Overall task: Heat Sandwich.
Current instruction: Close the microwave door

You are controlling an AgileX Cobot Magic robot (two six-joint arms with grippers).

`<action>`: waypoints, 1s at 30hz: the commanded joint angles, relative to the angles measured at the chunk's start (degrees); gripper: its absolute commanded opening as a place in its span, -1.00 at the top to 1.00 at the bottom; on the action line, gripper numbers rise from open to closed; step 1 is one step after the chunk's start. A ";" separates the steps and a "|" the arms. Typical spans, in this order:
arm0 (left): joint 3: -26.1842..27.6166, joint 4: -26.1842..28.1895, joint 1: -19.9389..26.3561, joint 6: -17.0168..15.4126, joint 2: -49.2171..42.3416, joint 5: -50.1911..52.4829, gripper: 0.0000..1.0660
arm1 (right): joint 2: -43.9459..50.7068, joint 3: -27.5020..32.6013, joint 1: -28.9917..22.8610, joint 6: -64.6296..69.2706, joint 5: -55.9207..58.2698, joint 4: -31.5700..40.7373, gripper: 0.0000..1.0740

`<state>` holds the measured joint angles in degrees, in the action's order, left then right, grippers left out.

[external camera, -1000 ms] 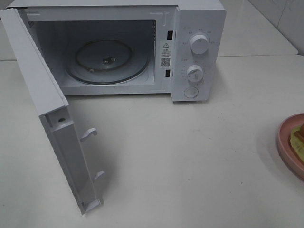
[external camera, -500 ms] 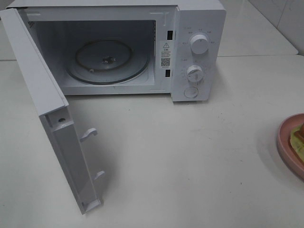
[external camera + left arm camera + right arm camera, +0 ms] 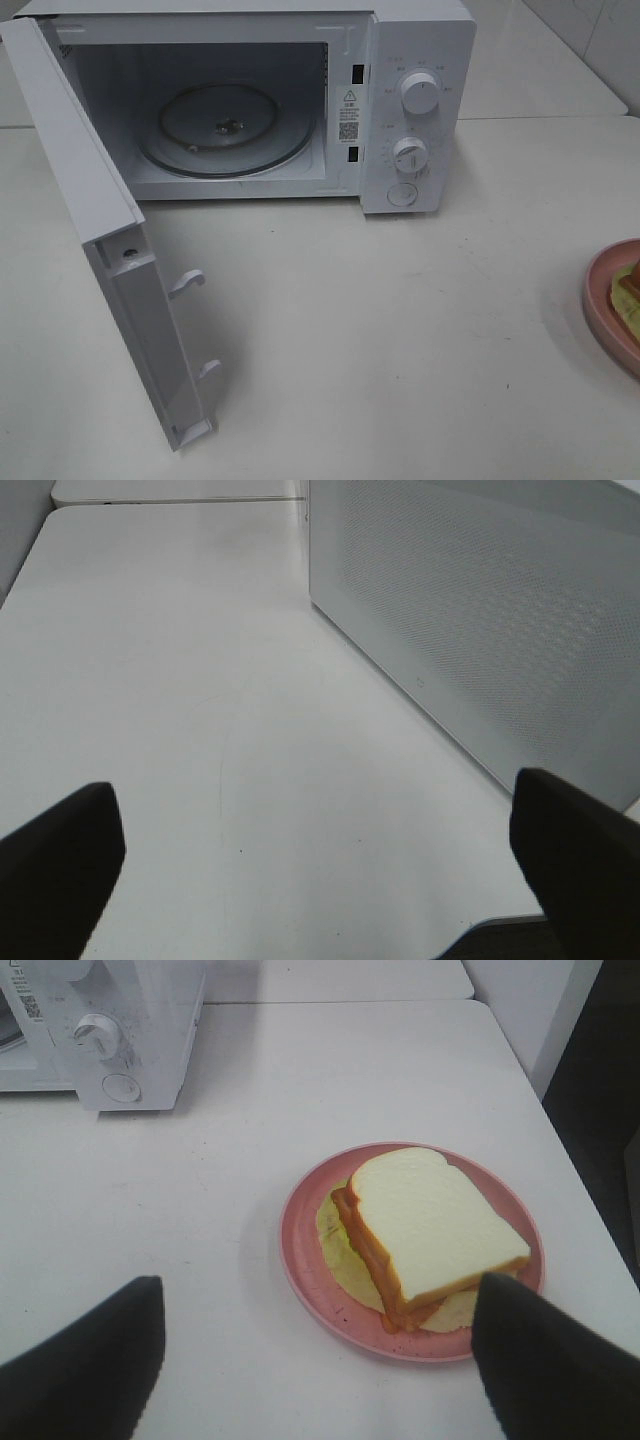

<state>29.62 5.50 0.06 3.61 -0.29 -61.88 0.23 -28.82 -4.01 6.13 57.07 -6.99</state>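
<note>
Sandwich [image 3: 430,1230] sits on pink plate [image 3: 305,1250] at 3 o'clock edge of desk [image 3: 400,330], well apart from microwave [image 3: 420,110], whose door [image 3: 100,230] is swung open, ready for loading. Right end effector [image 3: 315,1360] hovers wide open short of plate, holding nothing, not yet lined up to grab. Left end effector [image 3: 320,870] is fully open and empty beside the door.

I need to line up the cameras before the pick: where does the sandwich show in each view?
Exterior high: the sandwich is cut off at the right edge, on the pink plate.
Left wrist: not in it; only table and the microwave's perforated side.
Right wrist: the sandwich lies centre-right on the pink plate, ahead of the open right gripper.
Shared landmark: the microwave's lower knob.
</note>
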 commanded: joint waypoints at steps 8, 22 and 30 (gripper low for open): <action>0.00 0.29 0.06 -0.11 -0.29 0.29 -0.83 | 1.55 0.17 0.40 -0.52 0.00 0.11 -0.42; 0.00 0.29 0.06 -0.11 -0.29 0.29 -0.83 | 1.55 0.17 0.40 -0.52 0.00 0.11 -0.42; 0.00 0.29 0.06 -0.11 -0.29 0.29 -0.83 | 1.55 0.17 0.40 -0.57 0.00 0.11 -0.42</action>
<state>29.62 5.50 0.06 3.61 -0.29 -61.88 0.23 -28.82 -4.01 6.07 57.07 -6.99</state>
